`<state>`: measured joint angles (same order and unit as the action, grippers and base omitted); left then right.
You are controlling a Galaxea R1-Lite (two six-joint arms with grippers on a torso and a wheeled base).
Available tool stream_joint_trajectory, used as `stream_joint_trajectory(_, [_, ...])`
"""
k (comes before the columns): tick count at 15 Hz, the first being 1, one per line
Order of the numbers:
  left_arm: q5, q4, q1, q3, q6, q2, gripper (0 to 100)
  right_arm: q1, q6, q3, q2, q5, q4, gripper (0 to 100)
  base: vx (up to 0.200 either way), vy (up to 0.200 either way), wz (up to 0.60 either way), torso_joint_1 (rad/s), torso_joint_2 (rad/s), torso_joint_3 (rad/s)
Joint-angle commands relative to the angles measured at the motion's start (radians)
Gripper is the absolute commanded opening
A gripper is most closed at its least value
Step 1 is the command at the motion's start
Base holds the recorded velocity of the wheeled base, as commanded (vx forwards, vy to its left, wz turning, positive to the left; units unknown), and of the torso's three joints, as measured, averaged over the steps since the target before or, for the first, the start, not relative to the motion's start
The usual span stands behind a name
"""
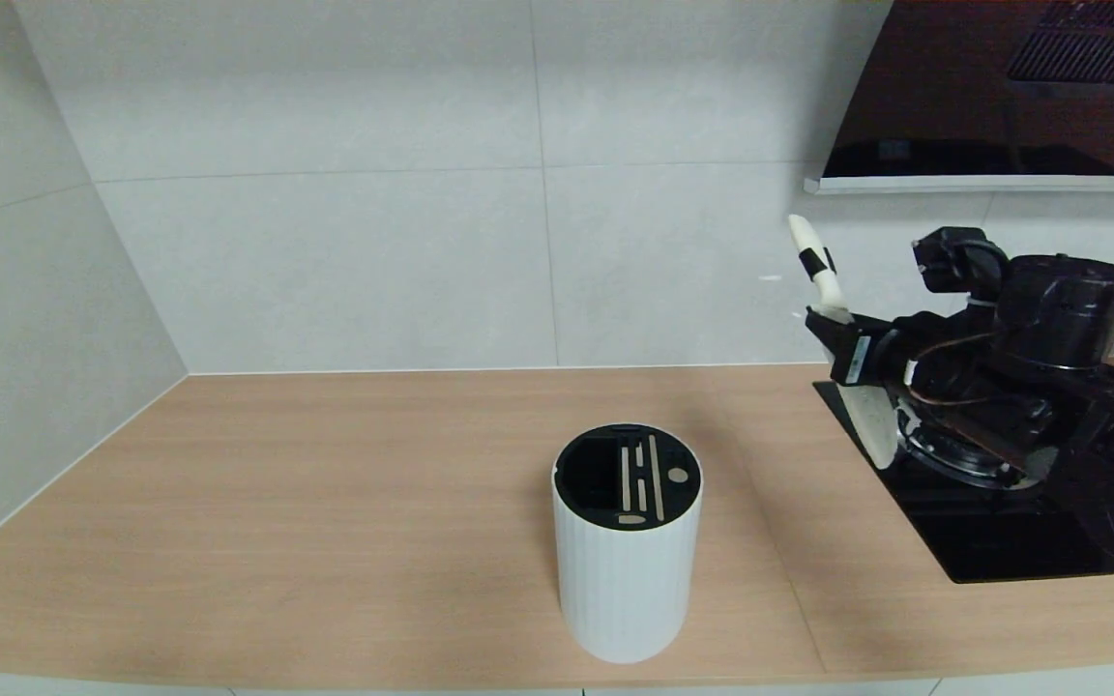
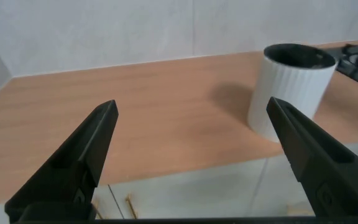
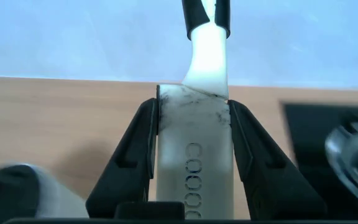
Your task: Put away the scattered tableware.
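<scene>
A white ribbed cylindrical holder [image 1: 627, 551] with a black slotted top stands on the wooden counter [image 1: 325, 503], near its front edge. To its right, above the cooktop's edge, my right gripper [image 1: 847, 353] is shut on a white knife [image 1: 871, 420]. The handle, with a black band, points up toward the wall and the blade hangs down. In the right wrist view the knife [image 3: 194, 155] is clamped between both fingers [image 3: 138, 149], with the holder [image 3: 17, 193] low at one corner. My left gripper [image 2: 191, 109] is open and holds nothing, in front of the counter edge, with the holder [image 2: 288, 87] off to one side.
A black cooktop [image 1: 982, 541] with a burner is set into the counter at the right, under a dark range hood [image 1: 1002, 97]. Tiled walls close the back and left. Bare wood surrounds the holder. Cabinet fronts [image 2: 185, 193] lie below the counter edge.
</scene>
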<state>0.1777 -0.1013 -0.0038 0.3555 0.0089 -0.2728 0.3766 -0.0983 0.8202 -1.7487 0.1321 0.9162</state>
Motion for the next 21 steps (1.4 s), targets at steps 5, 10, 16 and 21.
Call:
stream_joint_trajectory(5, [0.06, 0.247, -0.255, 0.428, -0.227, -0.852, 100, 0.283, -0.006, 0.05, 0.152, 0.038, -0.171, 0, 0.0, 0.0, 0.0, 0.0, 0.0, 0.0])
stream_joint_trajectory(10, [0.032, 0.571, -0.456, 0.444, -0.587, -1.1, 100, 0.458, -0.041, 0.045, 0.147, 0.113, -0.175, 0, 0.0, 0.0, 0.0, 0.0, 0.0, 0.0])
stream_joint_trajectory(16, [0.048, 0.762, -0.582, 0.464, -0.774, -1.212, 100, 0.59, -0.075, 0.05, 0.06, 0.155, -0.161, 0, 0.0, 0.0, 0.0, 0.0, 0.0, 0.0])
stream_joint_trajectory(21, [0.0, 0.827, -0.624, 0.459, -0.773, -1.303, 100, 0.647, -0.084, 0.046, 0.031, 0.178, -0.112, 0, 0.0, 0.0, 0.0, 0.0, 0.0, 0.0])
